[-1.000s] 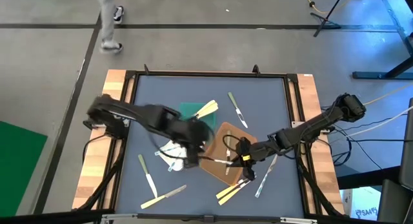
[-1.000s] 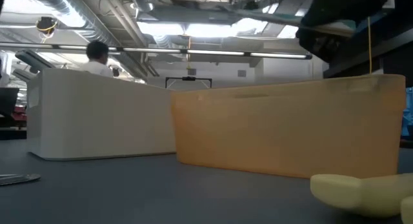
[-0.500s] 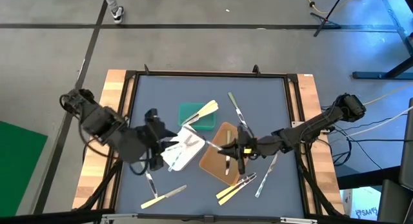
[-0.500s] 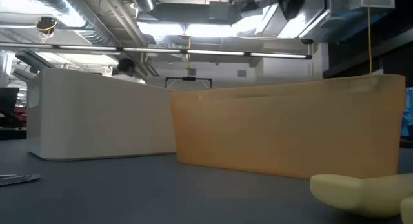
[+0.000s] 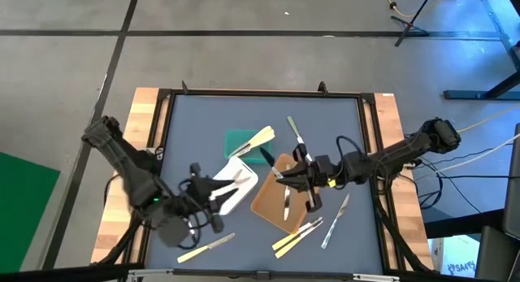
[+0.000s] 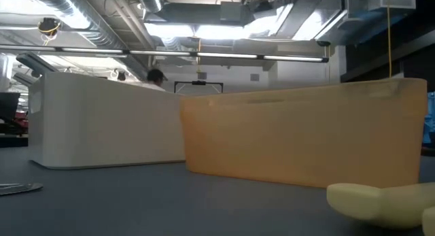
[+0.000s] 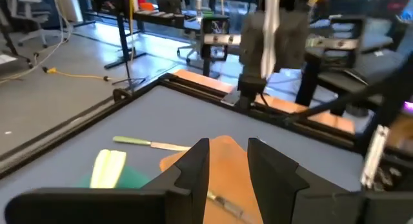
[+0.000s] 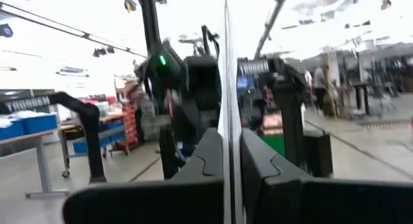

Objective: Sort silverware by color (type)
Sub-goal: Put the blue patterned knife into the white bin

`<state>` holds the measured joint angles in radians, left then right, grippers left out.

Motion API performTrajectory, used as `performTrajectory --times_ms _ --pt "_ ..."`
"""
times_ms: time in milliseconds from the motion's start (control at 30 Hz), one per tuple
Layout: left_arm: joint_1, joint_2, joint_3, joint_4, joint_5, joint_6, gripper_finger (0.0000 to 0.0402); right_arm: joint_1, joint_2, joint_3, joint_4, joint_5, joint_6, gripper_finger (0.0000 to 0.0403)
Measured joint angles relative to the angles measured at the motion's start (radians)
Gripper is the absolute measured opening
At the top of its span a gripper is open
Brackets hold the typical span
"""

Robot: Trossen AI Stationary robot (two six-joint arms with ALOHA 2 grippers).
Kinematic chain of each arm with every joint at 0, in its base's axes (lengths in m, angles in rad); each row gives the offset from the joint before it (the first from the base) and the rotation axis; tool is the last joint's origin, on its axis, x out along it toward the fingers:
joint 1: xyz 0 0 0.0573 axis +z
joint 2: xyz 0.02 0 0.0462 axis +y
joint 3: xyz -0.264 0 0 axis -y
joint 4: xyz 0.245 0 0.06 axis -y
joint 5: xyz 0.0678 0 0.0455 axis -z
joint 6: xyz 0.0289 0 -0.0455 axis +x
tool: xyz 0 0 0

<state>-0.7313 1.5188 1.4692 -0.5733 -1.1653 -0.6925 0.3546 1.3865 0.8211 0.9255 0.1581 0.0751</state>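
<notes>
Landmark: brown tray [image 5: 280,202], mid-table, long axis diagonal.

Right end effector [image 5: 284,178] hovered above the brown tray's upper edge, arm stretched in high from the table's [image 5: 341,127] right side. Its fingers [image 8: 213,153] were nearly closed, pinching a thin shiny metal knife standing upright between them.

Left end effector [image 5: 210,202] sat left of the brown tray, beside the white tray [image 5: 236,184], arm folded near the table's left front edge; fingers [image 7: 193,166] slightly apart, holding nothing.

Cream utensils [image 5: 299,236] lay diagonally just below the brown tray; another pair [image 5: 260,139] on the green tray [image 5: 240,142] beyond. Open table remained behind the green tray.
</notes>
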Motion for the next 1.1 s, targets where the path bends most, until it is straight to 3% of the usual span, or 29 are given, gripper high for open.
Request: performTrajectory --times_ms 200,433,933,1100 --pt "0.092 0.0 -0.203 0.455 0.045 0.223 0.0099 -0.038 0.0 0.0 0.028 -0.046 -0.002 0.0004" --pt "0.234 0.0 -0.34 0.868 0.352 0.47 0.0099 -0.043 0.023 0.001 0.05 -0.047 -0.027 0.0006" --pt "0.419 0.0 -0.351 0.923 0.831 0.539 0.0099 -0.04 0.059 0.001 0.057 -0.072 -0.054 0.0005" --pt "0.434 0.0 -0.351 0.924 0.905 0.544 0.0099 -0.04 0.059 0.001 0.059 -0.11 -0.055 0.0004"
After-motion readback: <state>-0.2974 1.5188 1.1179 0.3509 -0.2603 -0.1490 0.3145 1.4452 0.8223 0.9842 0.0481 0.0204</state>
